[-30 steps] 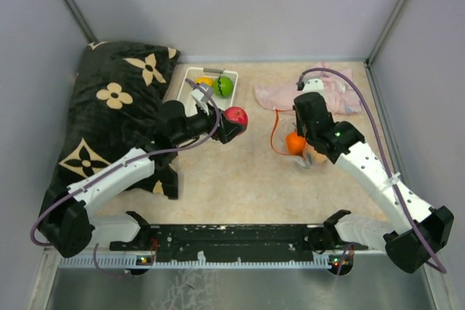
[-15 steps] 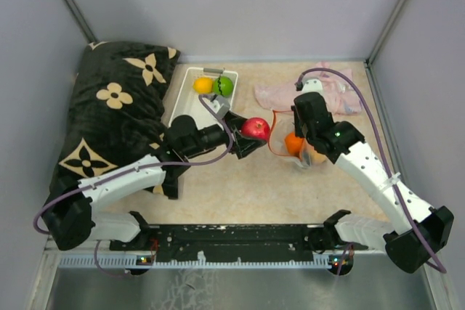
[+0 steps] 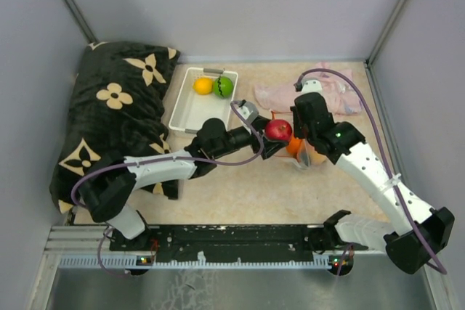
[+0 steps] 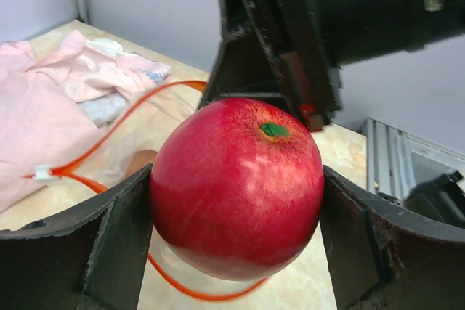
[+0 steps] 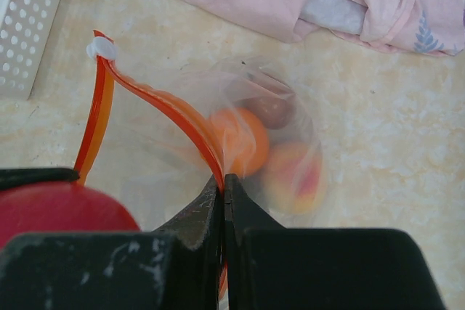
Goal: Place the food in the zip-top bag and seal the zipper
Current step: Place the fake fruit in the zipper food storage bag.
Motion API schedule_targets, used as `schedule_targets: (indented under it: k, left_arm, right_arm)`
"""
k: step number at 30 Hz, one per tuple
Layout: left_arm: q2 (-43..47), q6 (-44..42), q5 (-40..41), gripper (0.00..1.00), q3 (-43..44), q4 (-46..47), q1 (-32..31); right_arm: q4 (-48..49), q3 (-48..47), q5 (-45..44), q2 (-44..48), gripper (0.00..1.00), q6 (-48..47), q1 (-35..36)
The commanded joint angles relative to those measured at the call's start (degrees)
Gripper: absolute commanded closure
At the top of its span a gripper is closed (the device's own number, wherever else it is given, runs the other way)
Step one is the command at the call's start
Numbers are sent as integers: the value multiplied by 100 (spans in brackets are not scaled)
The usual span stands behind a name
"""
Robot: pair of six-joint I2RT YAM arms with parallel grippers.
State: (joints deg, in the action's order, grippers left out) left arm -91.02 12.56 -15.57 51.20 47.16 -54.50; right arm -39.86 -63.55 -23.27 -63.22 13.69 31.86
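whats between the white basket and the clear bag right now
The left fingers, closed around a red apple, fill that stretch, the apple right at the mouth of the clear bag, apart from the white basket. The top view shows it.

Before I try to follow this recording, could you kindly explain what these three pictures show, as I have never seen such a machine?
These are two robot arms bolted at the near edge of a table. One picture looks down from above; the other two come from a camera on each wrist. The left tool holds a red toy apple at the mouth of a clear bag. The right tool is shut on the bag's red-orange zipper strip. An orange fruit and a peach-coloured fruit lie inside already. Also on the table: a pink cloth, a white basket with a yellow fruit and a green fruit, and a dark flowered blanket.
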Motion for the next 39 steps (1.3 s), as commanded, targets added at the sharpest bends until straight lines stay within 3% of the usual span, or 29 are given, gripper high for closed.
schedule_targets:
  k: [1, 16, 27, 39]
  left_arm:
    - [-337, -245, 273, 36, 419, 508, -52]
    - [-1046, -436, 840, 32, 914, -797, -124]
    - [-899, -414, 589, 10, 1195, -1224, -175]
    - [-778, -193, 570, 2, 1412, -1750, -177]
  right_arm:
    - [157, -269, 85, 195, 100, 2, -41]
    - [217, -298, 150, 382, 100, -14, -41]
    - [285, -233, 156, 436, 100, 1, -40]
    - [277, -186, 123, 552, 100, 35, -39]
